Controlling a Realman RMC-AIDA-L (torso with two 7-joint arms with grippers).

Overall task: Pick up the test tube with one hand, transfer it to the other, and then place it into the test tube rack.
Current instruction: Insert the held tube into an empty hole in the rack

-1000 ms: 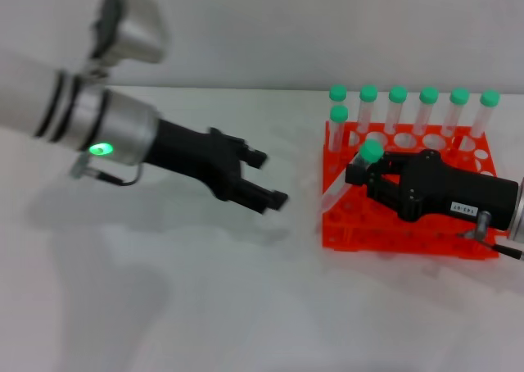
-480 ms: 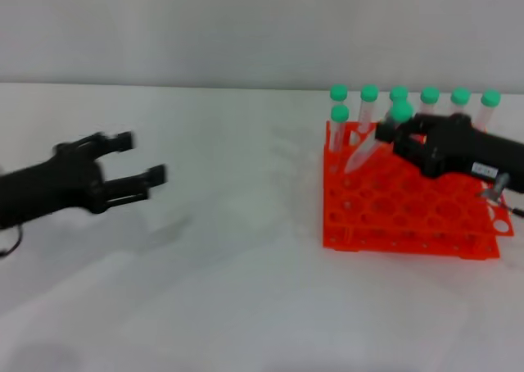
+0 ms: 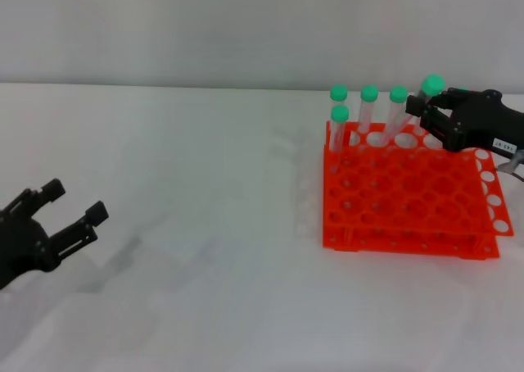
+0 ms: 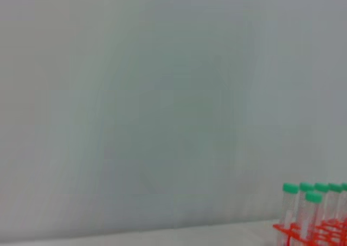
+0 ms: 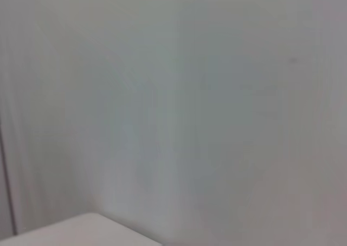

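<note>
— Head view first: where is the right gripper [image 3: 419,110]?

— At the upper right of the frame, over the back edge of the rack [image 3: 409,193]. It is black with a small white label, and it is pinching the test tube [image 3: 411,108] just under its green cap.

— How does the tube sit?

— Tilted, cap up and to the right, clear body slanting down and left toward the rack's back row of holes. Whether its tip is already inside a hole I cannot tell.

— And the rack?

— Orange-red, two-tiered, with a grid of round holes, standing on the white surface [image 3: 205,183] in the right half of the frame. Three other capped tubes [image 3: 369,106] stand upright along its back row to the left of the held one, and one more [image 3: 338,124] just in front of the leftmost.

— The left gripper [image 3: 74,208]?

— Low at the left edge of the frame, well apart from the rack, fingers spread with nothing between them.

— Do the wrist views add anything?

— The left wrist view shows mostly a pale wall, with a corner of the rack [image 4: 320,232] and several green-capped tubes [image 4: 306,213] at the lower right. The right wrist view shows a plain wall and a bit of the surface [image 5: 81,230] at the bottom left
</note>
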